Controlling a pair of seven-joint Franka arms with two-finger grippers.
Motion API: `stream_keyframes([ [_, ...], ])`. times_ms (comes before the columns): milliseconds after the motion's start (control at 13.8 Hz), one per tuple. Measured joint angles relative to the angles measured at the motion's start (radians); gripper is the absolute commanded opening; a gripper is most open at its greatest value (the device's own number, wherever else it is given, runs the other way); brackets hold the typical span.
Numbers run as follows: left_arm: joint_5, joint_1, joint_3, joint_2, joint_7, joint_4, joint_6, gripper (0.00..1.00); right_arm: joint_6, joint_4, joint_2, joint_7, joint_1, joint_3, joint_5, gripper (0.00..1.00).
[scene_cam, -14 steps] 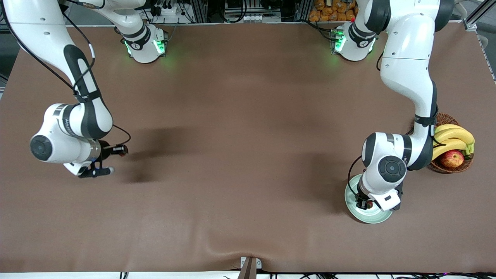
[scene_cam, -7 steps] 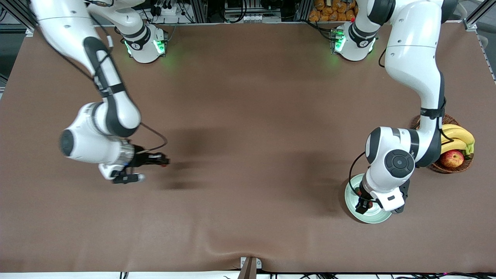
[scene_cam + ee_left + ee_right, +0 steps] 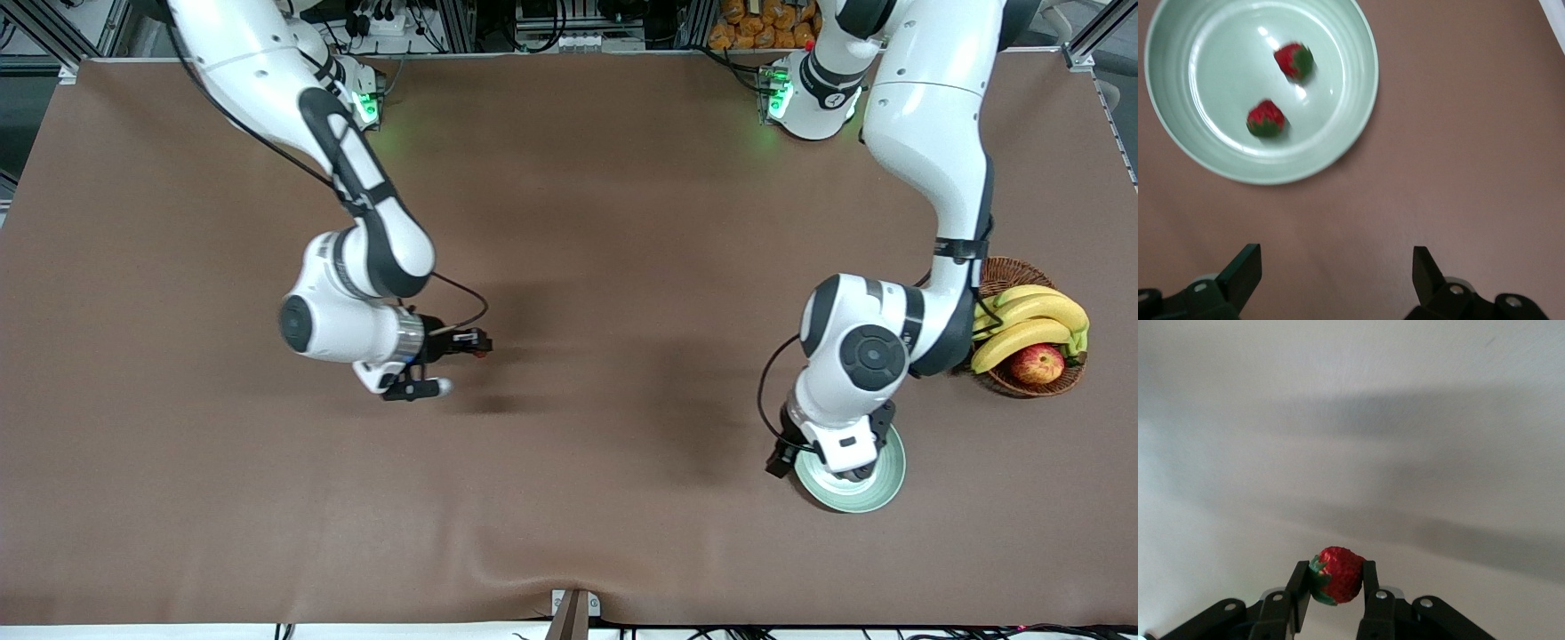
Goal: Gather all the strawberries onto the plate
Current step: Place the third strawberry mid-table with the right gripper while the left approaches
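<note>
- Carrying the third strawberry (image 3: 1337, 575) is the risk at this moment: it is pinched by its sides between the narrow fingertips of the right hand (image 3: 476, 342), over bare table (image 3: 569, 222) about midway along its length, and could slip out and roll away if the arm swings fast or the pinch is off-centre.
- A collision could be caused at the plate (image 3: 1358, 73), since the left hand (image 3: 1331, 277) hangs just over its edge, fingers spread wide and holding nothing; the plate's airspace would be entered by both arms unless the left one is cleared.
- A berry let go from too high could bounce over the shallow rim.
- The plate, at the left arm's end of the table, holds two strawberries (image 3: 1294, 61) lying apart from each other.
- The wicker basket (image 3: 1009, 382), beside the plate and farther from the front camera, holds bananas (image 3: 1031, 320) and an apple (image 3: 1037, 364).
</note>
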Motion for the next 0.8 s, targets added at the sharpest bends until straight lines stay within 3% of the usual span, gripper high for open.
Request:
stream_keyframes([
  [218,0.000,-0.056,-0.002,0.000,-0.026,-0.001,0.000,1.00,0.029,0.018,0.062,0.000,0.053,0.000,0.007,0.02],
  [290,0.000,-0.078,-0.003,0.000,-0.036,-0.001,0.000,1.00,0.051,0.022,0.072,0.000,0.068,0.000,0.008,0.23],
  [363,0.000,-0.096,-0.004,0.000,-0.044,-0.002,0.000,1.00,0.063,0.023,0.077,0.001,0.079,0.000,0.009,0.55],
  [436,0.000,-0.112,-0.004,0.000,-0.046,-0.002,0.000,1.00,0.067,0.024,0.078,0.003,0.085,0.000,0.010,0.72],
  [581,0.000,-0.143,-0.005,0.001,-0.046,-0.002,0.000,1.00,0.068,0.024,0.078,0.004,0.086,-0.003,0.010,0.95],
  [653,0.000,-0.164,-0.006,0.003,-0.046,-0.002,0.000,1.00,0.068,0.024,0.079,0.004,0.086,-0.005,0.010,1.00],
  [799,0.000,-0.203,-0.008,0.007,-0.046,-0.001,0.000,1.00,0.068,0.024,0.079,0.004,0.086,-0.009,0.010,1.00],
])
